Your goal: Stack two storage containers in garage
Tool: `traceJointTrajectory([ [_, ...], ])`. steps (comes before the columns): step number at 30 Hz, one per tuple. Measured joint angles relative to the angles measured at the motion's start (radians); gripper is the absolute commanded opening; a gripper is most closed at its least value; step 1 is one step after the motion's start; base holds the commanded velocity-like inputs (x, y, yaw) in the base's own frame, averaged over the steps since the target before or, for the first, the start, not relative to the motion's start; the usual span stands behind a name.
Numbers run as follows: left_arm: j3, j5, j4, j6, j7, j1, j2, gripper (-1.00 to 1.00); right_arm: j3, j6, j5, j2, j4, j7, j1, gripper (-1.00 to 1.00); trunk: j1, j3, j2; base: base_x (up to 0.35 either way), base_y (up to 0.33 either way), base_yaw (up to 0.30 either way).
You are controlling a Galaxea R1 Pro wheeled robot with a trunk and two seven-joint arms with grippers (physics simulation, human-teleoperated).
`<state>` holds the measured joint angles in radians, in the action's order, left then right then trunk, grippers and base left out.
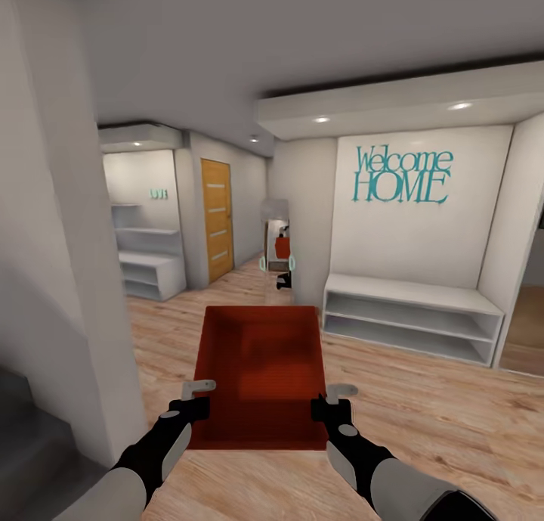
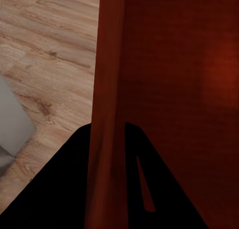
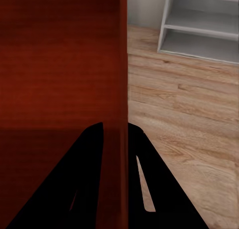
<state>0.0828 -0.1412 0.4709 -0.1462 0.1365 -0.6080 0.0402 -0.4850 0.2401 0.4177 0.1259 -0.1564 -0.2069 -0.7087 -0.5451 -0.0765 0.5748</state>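
I hold one orange-red open-top storage container [image 1: 261,370] out in front of me, level above a light wood plank floor. My left gripper [image 1: 193,407] is shut on its left wall, and my right gripper [image 1: 332,407] is shut on its right wall. In the left wrist view the thin red wall [image 2: 107,89] runs between the dark fingers [image 2: 74,189]. In the right wrist view the other wall [image 3: 122,79] sits pinched between the fingers [image 3: 149,189]. The bin looks empty inside.
A white low shelf unit [image 1: 412,317] stands ahead right under a teal "Welcome HOME" sign [image 1: 403,175]. A white wall corner [image 1: 68,294] is close on my left, with a dark grey surface [image 1: 30,445] beside it. Farther off are a wooden door [image 1: 217,218] and white shelves [image 1: 151,271].
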Motion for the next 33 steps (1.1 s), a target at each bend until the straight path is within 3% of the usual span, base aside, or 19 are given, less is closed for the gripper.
traceJointTrajectory([
  [8, 0.001, 0.0, 0.0, 0.0, 0.0, 0.0, 0.0, -1.0, 0.0, 0.0, 0.0, 0.0, 0.0, 0.0, 0.0, -1.0, 0.0, 0.0, 0.0, 0.322, 0.0, 0.18],
  [33, -0.001, 0.002, 0.0, 0.0, 0.0, 0.0, 0.001, -1.0, 0.001, 0.001, 0.001, -0.001, 0.001, 0.003, 0.0, -1.0, 0.0, 0.0, 0.0, 0.322, 0.0, 0.005],
])
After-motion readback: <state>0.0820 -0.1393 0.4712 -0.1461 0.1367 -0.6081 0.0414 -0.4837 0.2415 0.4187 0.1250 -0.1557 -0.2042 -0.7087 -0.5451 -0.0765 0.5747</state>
